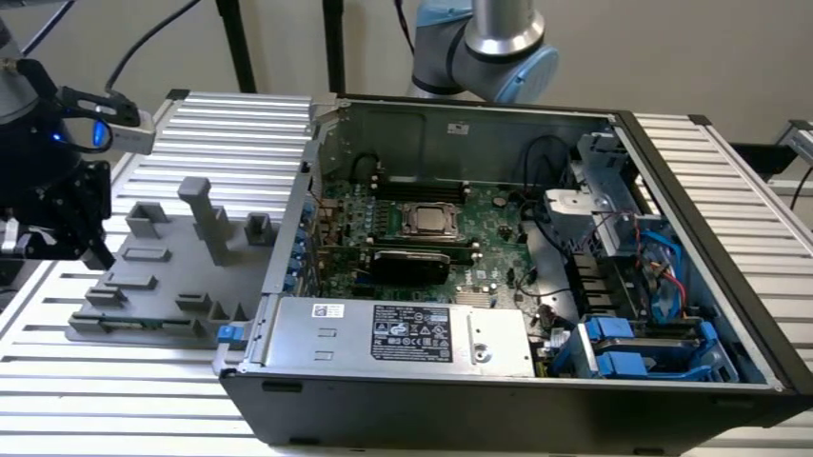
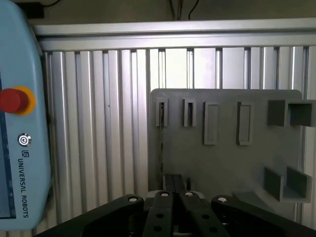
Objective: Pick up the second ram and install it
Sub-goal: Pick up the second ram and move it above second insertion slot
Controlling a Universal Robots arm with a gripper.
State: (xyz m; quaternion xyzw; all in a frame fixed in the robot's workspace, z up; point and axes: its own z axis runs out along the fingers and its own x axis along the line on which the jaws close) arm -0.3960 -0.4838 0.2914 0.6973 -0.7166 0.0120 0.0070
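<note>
- Closest to us, the gripper has its black fingers pressed together, with nothing visibly between them. It is carrying nothing.
- Just beyond the fingertips lies the grey fixture, a plate with grooves and raised blocks.
- A thin dark strip stands on edge in a groove along one side of that plate. We take it for the second ram, though we cannot make out its chips from this angle. It is close beside the fingertips but not between them.
- We judge the first risk to be here. Fingers this tightly closed cannot straddle the strip, so a descent would press on its top edge and could bend or tip it.
- A slight sideways offset would be enough to knock so narrow a board askew in its groove.
- The fixture rests on the slatted table, and a teach pendant sits at the table's edge.
- Further off stands the open computer case, to the exterior view's right of the fixture. Its upright side wall lies between the fixture and the motherboard.
- We judge that a held stick carried low could catch on that wall.
- Deepest in are the long black memory slots, past the processor. A stick that arrives tilted could jam there instead of seating.
</note>
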